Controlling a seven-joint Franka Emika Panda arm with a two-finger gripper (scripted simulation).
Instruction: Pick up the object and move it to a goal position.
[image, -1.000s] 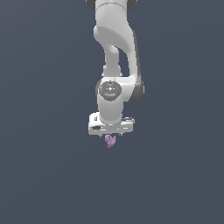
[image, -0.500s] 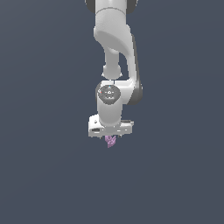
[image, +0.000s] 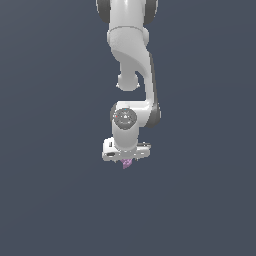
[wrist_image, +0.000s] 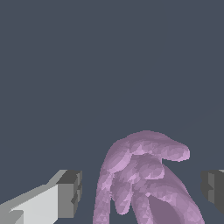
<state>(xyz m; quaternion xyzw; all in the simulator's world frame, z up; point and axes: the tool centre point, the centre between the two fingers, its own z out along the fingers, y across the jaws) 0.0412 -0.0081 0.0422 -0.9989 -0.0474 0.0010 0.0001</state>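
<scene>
Now, going left to right in the wrist view, one dark fingertip (wrist_image: 70, 192) stands clear of the pink-purple object (wrist_image: 142, 183), then a gap, then the other pad: the gripper (image: 126, 159) is spread wide, not clamping. Compared with a second ago, the arm has sunk lower over the object (image: 127, 163), which sits between the jaws. Closing looks like the next step.

Arm: it is seen in the middle of the exterior view, reaching down from the top edge.
Gripper (image: 126, 159): it is placed at the lower end of the arm.
Object (image: 127, 163): it is found just under the gripper; in the wrist view (wrist_image: 142, 181) it lies between the two fingers (wrist_image: 69, 193), apparently apart from both.
</scene>
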